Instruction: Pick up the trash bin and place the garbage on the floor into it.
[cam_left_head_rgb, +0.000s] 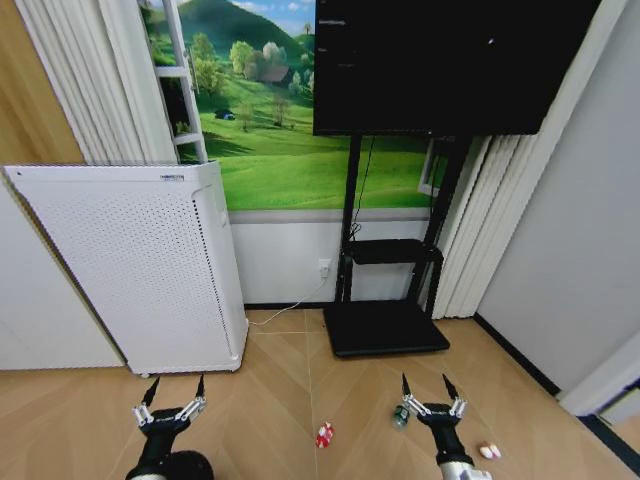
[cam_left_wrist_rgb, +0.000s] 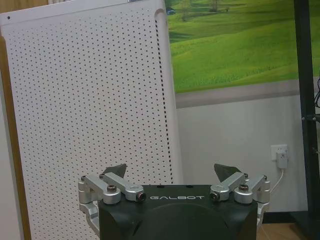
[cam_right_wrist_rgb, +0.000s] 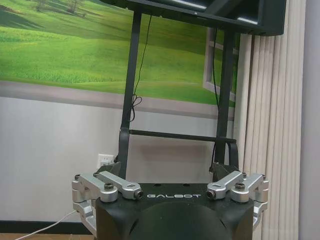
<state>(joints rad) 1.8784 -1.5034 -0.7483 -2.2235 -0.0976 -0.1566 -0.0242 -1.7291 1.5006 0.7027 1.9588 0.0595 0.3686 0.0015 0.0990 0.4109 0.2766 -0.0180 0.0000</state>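
Hovering empty with fingers spread, the left claw (cam_left_head_rgb: 171, 398) and right claw (cam_left_head_rgb: 433, 395) hold nothing. A green bottle (cam_left_head_rgb: 400, 416) lies beside the right claw, a red wrapper (cam_left_head_rgb: 324, 434) between them, and a white-pink scrap (cam_left_head_rgb: 489, 451) further right, all on the floor (cam_left_head_rgb: 270, 400). Nothing appears binned yet.

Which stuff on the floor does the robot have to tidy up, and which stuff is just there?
For the job: red-and-white wrapper, small green bottle, white-and-pink scrap, all on the wooden floor; left claw and right claw, both open and empty.

Just there: white dotted appliance, black TV stand, big screen, meadow picture.
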